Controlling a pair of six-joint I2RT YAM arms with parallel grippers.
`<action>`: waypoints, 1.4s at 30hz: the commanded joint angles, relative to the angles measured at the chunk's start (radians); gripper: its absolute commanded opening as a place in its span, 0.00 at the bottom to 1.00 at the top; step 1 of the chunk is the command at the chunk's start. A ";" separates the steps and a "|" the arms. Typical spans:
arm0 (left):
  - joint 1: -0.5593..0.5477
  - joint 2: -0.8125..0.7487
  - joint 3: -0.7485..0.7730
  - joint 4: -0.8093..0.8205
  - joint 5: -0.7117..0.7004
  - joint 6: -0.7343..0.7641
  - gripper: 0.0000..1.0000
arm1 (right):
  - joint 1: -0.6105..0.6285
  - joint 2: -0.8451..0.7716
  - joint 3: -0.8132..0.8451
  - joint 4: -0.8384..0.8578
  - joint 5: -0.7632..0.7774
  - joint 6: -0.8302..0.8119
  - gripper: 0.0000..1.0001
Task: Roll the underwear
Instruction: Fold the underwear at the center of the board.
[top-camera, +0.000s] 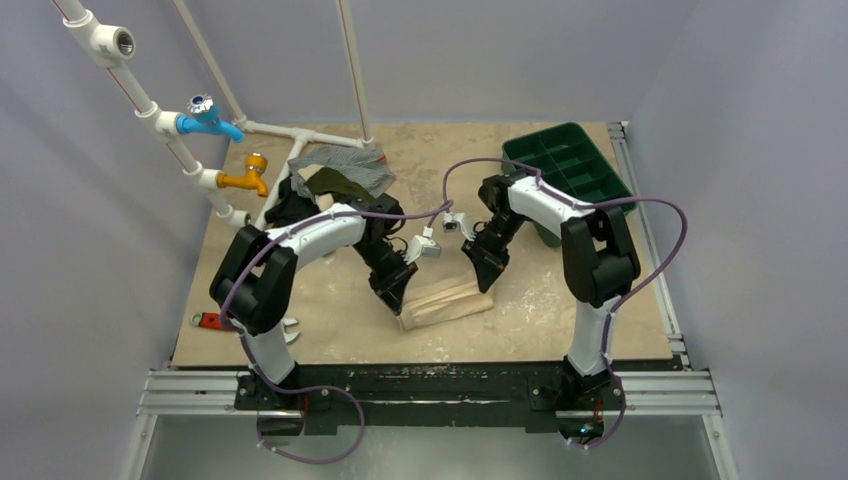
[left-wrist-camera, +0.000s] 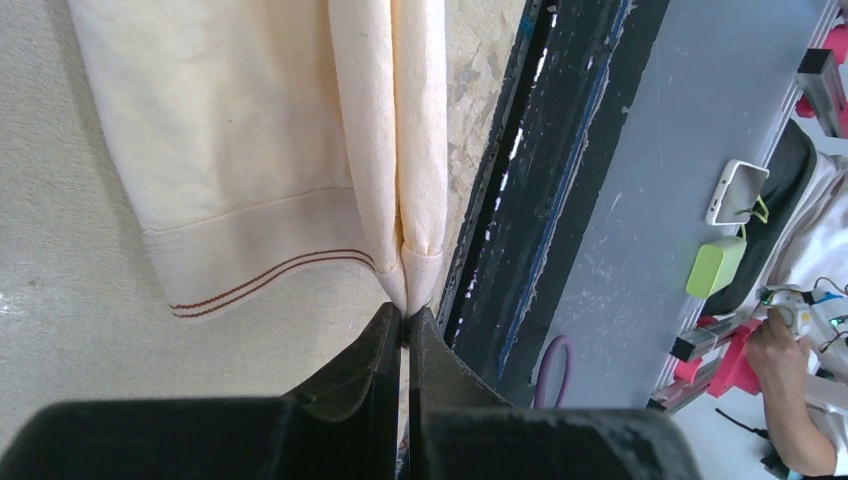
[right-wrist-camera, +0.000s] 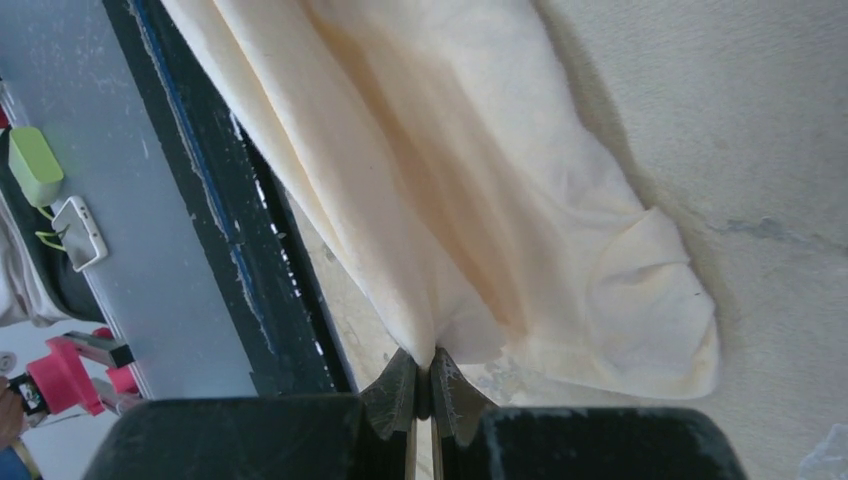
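The underwear (top-camera: 445, 300) is a pale beige-peach cloth lying folded lengthwise near the table's front middle. My left gripper (top-camera: 397, 300) is shut on its left end; in the left wrist view the jaws pinch the folded edge (left-wrist-camera: 408, 308) by the band with two brown lines (left-wrist-camera: 250, 275). My right gripper (top-camera: 484, 283) is shut on its right end; in the right wrist view the fingertips pinch a fold of the cloth (right-wrist-camera: 430, 362), and the underwear (right-wrist-camera: 520, 220) hangs slightly lifted from the tabletop.
A green compartment tray (top-camera: 570, 165) stands at the back right. Olive-green (top-camera: 335, 183) and grey striped (top-camera: 350, 162) garments lie at the back left by white pipes with taps (top-camera: 210, 120). A red-handled wrench (top-camera: 215, 322) lies at the front left. The black table rail (top-camera: 430, 380) runs close in front of the underwear.
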 joint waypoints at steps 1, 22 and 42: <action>0.017 0.022 0.048 -0.007 0.038 -0.020 0.00 | -0.006 0.019 0.072 -0.017 0.028 -0.004 0.00; 0.060 0.146 0.143 0.050 -0.145 -0.156 0.00 | -0.025 0.103 0.131 0.000 0.048 0.022 0.00; 0.060 0.186 0.134 0.111 -0.189 -0.195 0.00 | -0.043 0.144 0.151 0.092 0.072 0.140 0.07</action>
